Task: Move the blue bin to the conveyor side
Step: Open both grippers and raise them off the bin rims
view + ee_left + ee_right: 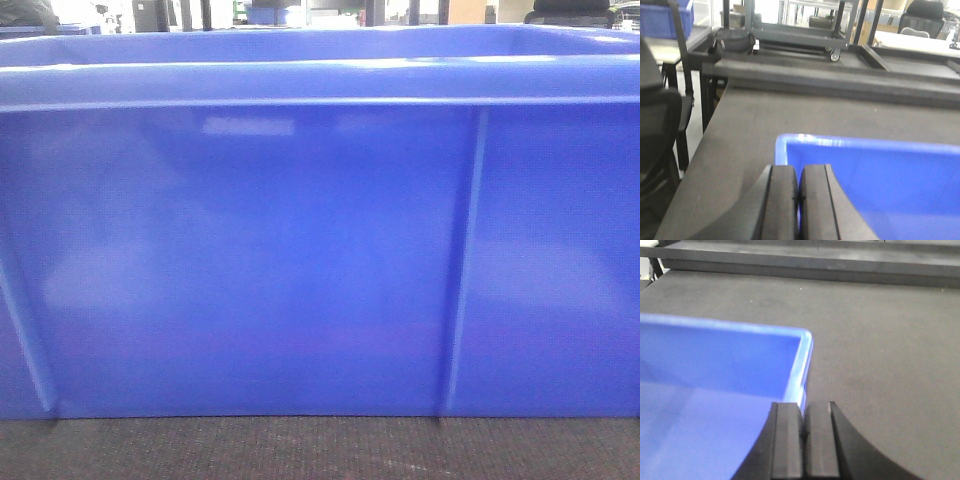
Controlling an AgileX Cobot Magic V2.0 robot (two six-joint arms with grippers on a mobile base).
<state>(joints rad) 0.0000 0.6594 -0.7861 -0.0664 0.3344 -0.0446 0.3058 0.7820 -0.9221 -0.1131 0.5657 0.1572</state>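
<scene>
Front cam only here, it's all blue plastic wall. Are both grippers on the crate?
Observer: Left gripper is closed on the rim of the large glossy blue plastic bin, at its left wall.
Operator: Right one?
Observer: Right gripper is closed on the right wall's rim, near the far corner.
Operator: Anything inside?
Observer: The part of the interior that shows is empty.
Operator: What's ahead?
Observer: Dark grey woven surface, then a raised dark ledge. Metal rails and casters in sight beyond it.
</scene>
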